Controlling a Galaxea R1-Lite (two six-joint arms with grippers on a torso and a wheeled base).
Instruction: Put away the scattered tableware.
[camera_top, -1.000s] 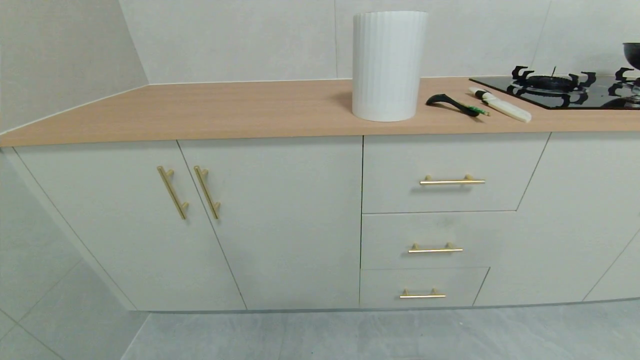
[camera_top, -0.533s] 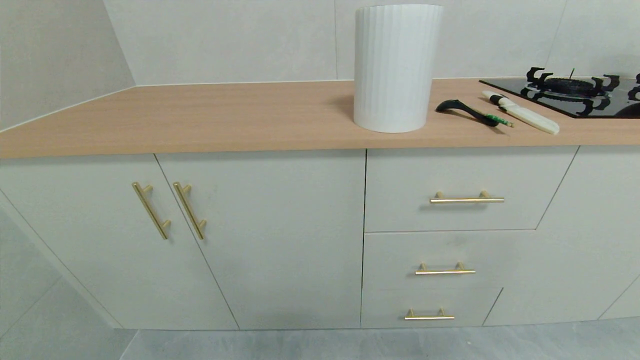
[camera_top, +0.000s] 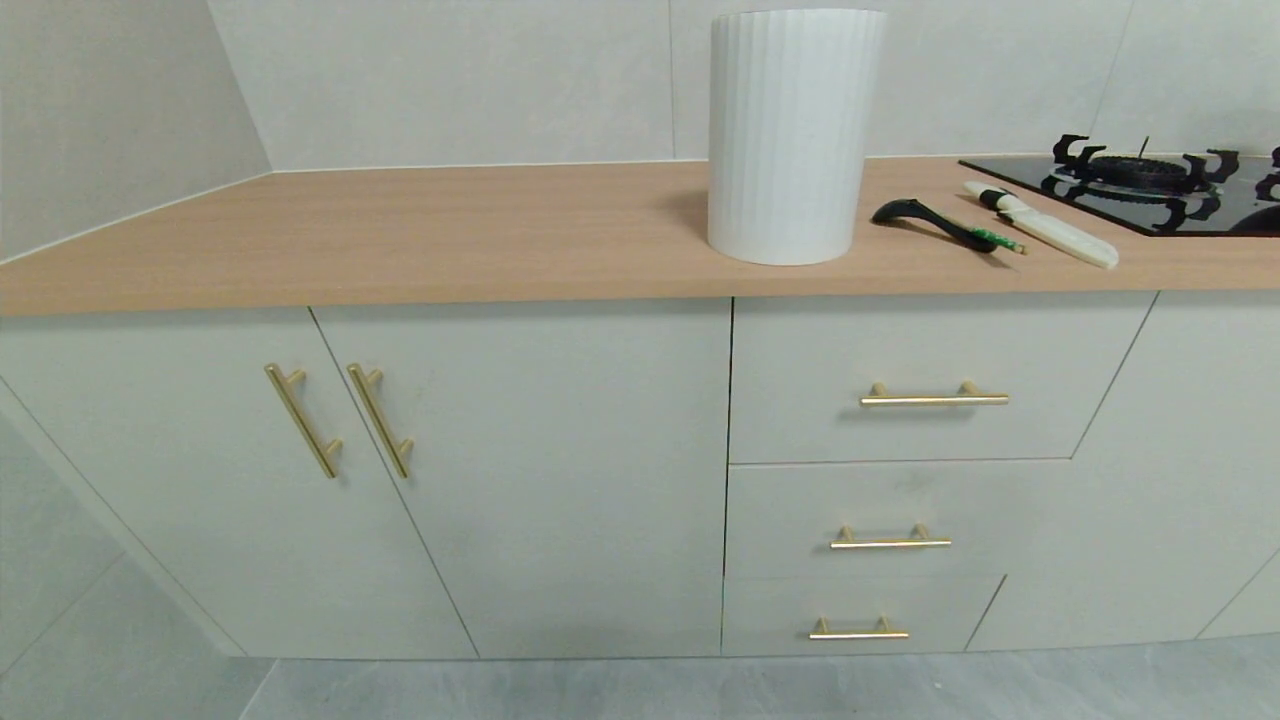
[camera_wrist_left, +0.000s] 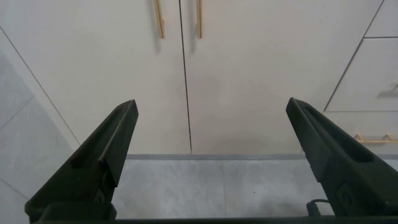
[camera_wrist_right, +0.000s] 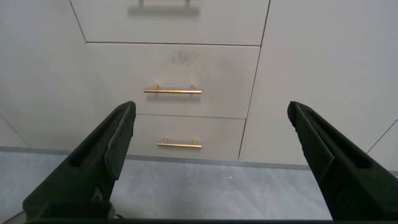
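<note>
The left gripper (camera_wrist_left: 210, 109) hung low before the seam of the double cabinet doors (camera_wrist_left: 261, 74), its jaws spread wide with nothing between them. To its right, the right gripper (camera_wrist_right: 210, 109) faced the lower drawers (camera_wrist_right: 174, 74), likewise spread wide and empty.

The scattered tableware lay well above and beyond both grippers, on the right part of the wooden countertop (camera_top: 400, 230). There a black spoon (camera_top: 930, 222) rested just right of a tall white ribbed container (camera_top: 790, 135), its bowl to the left and its handle running toward the near right. A white utensil (camera_top: 1045, 233) lay just beyond it on nearly the same slant, its dark-banded end far and left and its pale tip at the near right. A black gas hob (camera_top: 1140, 180) sat behind them at the far right.
</note>
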